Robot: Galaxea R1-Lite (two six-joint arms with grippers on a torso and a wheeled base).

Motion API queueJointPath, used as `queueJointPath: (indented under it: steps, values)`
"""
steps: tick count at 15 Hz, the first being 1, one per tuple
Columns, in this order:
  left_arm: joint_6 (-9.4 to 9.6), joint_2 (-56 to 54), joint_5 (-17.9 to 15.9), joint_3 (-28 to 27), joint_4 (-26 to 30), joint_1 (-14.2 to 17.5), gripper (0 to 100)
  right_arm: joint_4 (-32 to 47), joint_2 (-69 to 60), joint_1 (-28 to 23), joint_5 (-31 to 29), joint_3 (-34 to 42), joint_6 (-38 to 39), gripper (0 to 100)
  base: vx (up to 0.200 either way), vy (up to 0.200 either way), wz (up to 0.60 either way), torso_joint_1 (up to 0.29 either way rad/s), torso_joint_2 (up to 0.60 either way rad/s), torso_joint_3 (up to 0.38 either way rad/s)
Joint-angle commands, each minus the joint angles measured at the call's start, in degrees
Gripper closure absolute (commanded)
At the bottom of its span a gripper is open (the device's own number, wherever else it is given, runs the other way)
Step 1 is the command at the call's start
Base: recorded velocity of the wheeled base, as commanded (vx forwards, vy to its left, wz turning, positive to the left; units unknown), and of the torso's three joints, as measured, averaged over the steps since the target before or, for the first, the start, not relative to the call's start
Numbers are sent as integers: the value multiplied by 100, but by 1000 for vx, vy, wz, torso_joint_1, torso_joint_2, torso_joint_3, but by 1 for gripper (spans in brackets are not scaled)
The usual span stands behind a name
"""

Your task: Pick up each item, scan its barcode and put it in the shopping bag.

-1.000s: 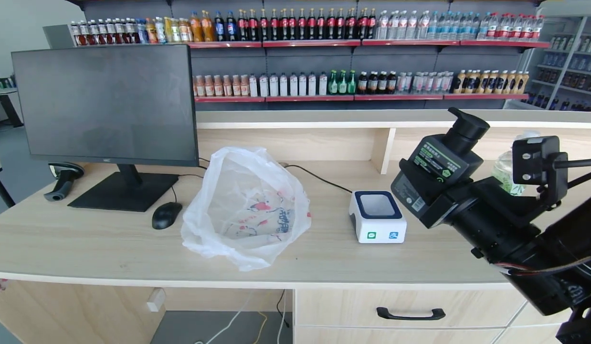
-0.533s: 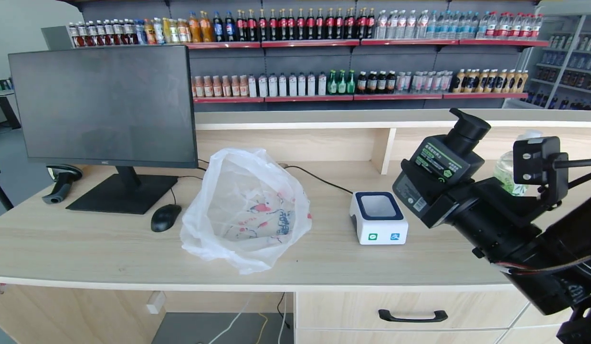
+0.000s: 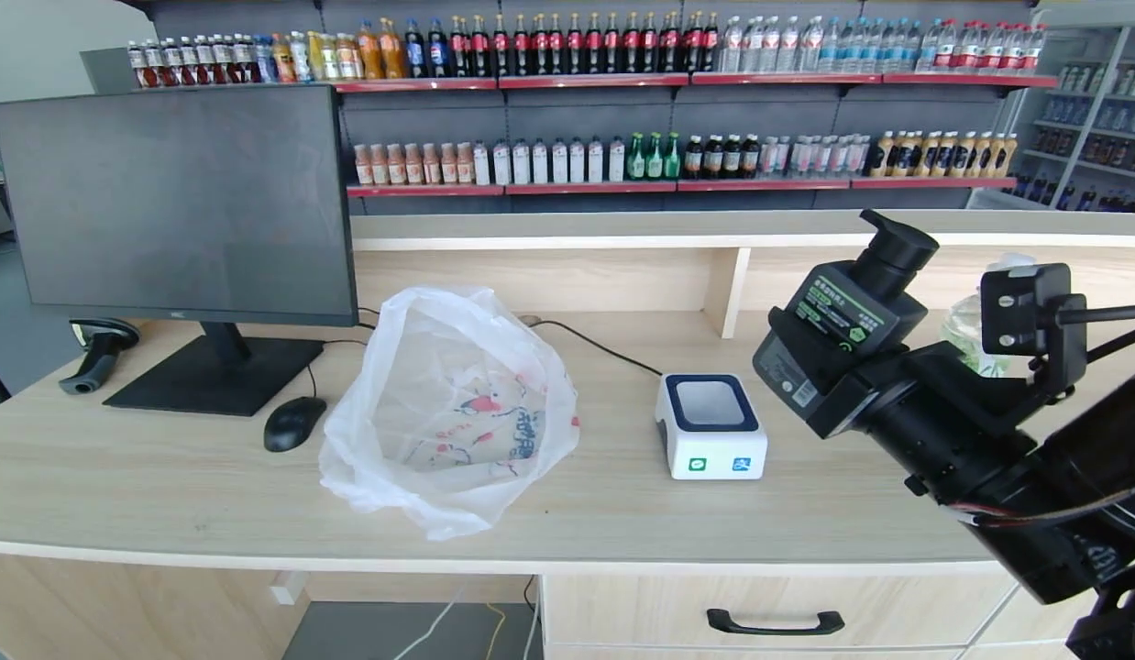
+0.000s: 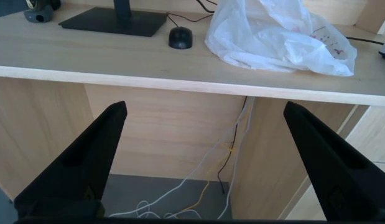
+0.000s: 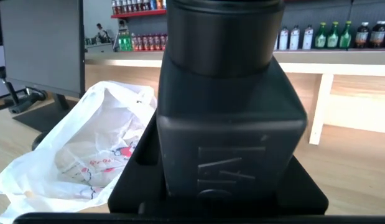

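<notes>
The right gripper (image 3: 820, 385) is clamped on a black bottle (image 3: 852, 307), its fingers closed against the lower part of the square body. The bottle sits tilted in the grip, with its wide round cap pointing up and away from the robot. A green label shows on the upper face and a pale label panel lower on the same face. In the right wrist view the bottle stands directly in front of the camera, wedged between the two fingers.

The bottle is held in the air to the right of the white barcode scanner (image 3: 711, 426), near it but not over its dark window. The scanner stands on the counter between the bottle and the shopping bag (image 3: 448, 403). The bag is a thin white plastic one, slumped open on the counter. Red and blue print shows through the plastic, though I cannot tell whether it is on the bag or on something inside.

The left gripper (image 4: 204, 112) hangs below the counter's front edge with its fingers spread wide and nothing between them.

Left of the bag lie a black mouse (image 3: 293, 423), a dark monitor (image 3: 173, 202) on its stand, and a handheld scanner (image 3: 95, 353) at the far left. A clear bottle (image 3: 975, 325) stands behind the right arm. Shelves of drinks (image 3: 622, 55) line the back wall.
</notes>
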Motion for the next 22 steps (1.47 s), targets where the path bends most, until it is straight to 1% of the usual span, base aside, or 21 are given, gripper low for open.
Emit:
queueJointPath:
  steps: [1, 5, 7, 9, 11, 13, 16, 19, 21, 22]
  values:
    - [-12, -2, 0, 0, -24, 0, 0, -8, 24, 5, 12, -13, -7, 100, 0, 0, 0, 0, 0, 0]
    - [-3, -2, 0, 0, -24, 0, 0, -8, 156, 5, 91, -180, -227, 100, 0, 0, 0, 0, 0, 0]
    - [-3, -2, 0, 0, -24, 0, 0, -8, 306, -3, 592, -259, -420, 100, 0, 0, 0, 0, 0, 0]
    - [-3, 6, 0, 0, -33, 0, 0, -8, 490, -12, 706, -409, -499, 100, 0, 0, 0, 0, 0, 0]
    - [6, -2, 0, 0, -33, 0, 0, -8, 903, -12, 1084, -848, -587, 100, 0, 0, 0, 0, 0, 0]
    - [14, -2, 0, 0, -33, 0, 0, -8, 1237, -12, 1383, -1015, -658, 100, 0, 0, 0, 0, 0, 0]
    - [32, -2, 0, 0, -42, 0, 0, -8, 1562, -21, 1603, -1191, -649, 100, 0, 0, 0, 0, 0, 0]
    - [32, 6, 0, 0, -42, 0, 0, -8, 1853, -74, 1963, -1446, -658, 100, 0, 0, 0, 0, 0, 0]
    - [14, -2, 0, 0, -42, 0, 0, -8, 1976, -126, 1998, -1578, -728, 100, 0, 0, 0, 0, 0, 0]
    - [6, -2, 0, 0, -42, 0, 0, -8, 2028, -214, 2192, -1587, -833, 100, 0, 0, 0, 0, 0, 0]
